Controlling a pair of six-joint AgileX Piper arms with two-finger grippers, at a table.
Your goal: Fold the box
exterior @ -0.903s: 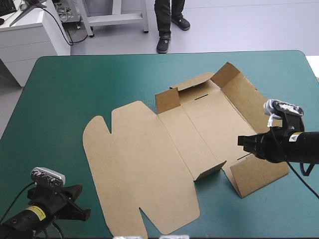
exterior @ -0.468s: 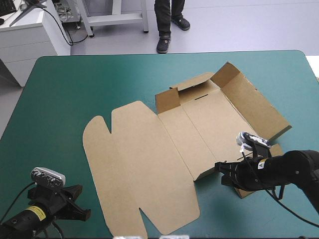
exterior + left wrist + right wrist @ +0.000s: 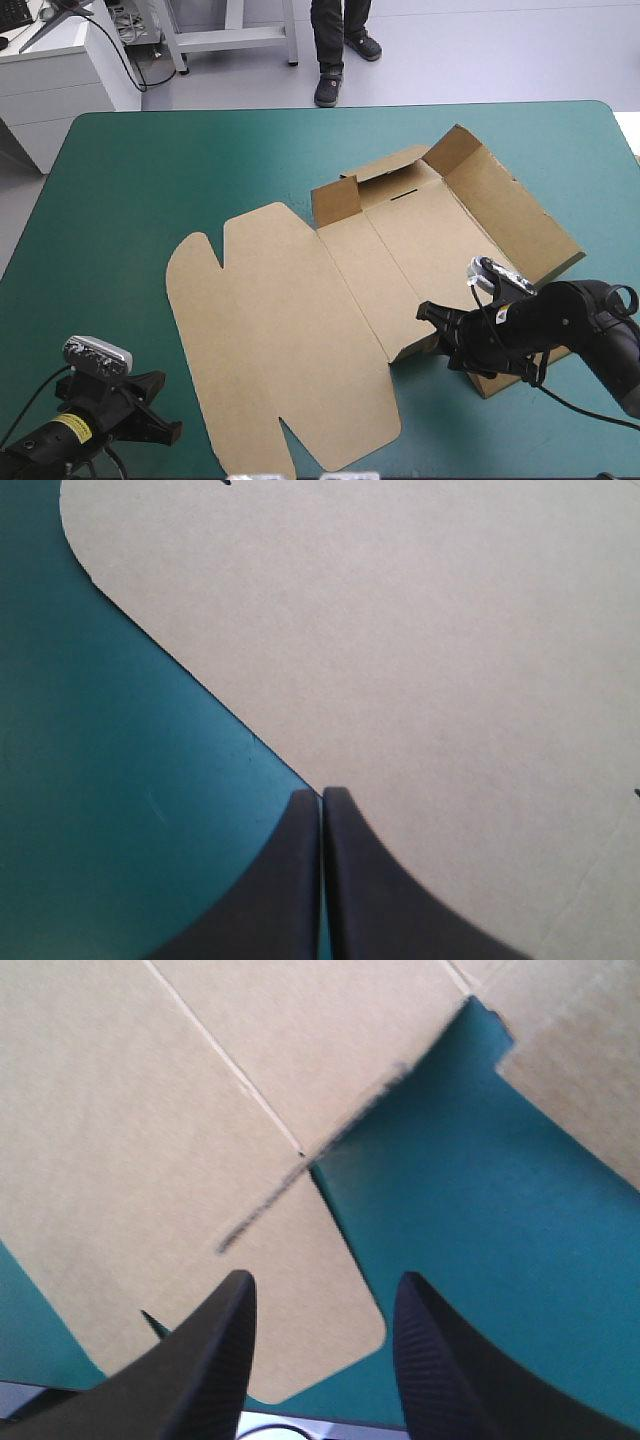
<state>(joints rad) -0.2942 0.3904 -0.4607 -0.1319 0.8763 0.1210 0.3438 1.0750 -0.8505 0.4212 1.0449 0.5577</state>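
**No legible writing in view**

No text, number, brand or sign can be read in any view. A small yellow label [image 3: 66, 428] sits on the left arm, just behind the left gripper [image 3: 321, 794], but its print is too small to make out. The brown box [image 3: 300, 320] shows only plain board where it lies ahead of that gripper and ahead of the right gripper [image 3: 320, 1290].
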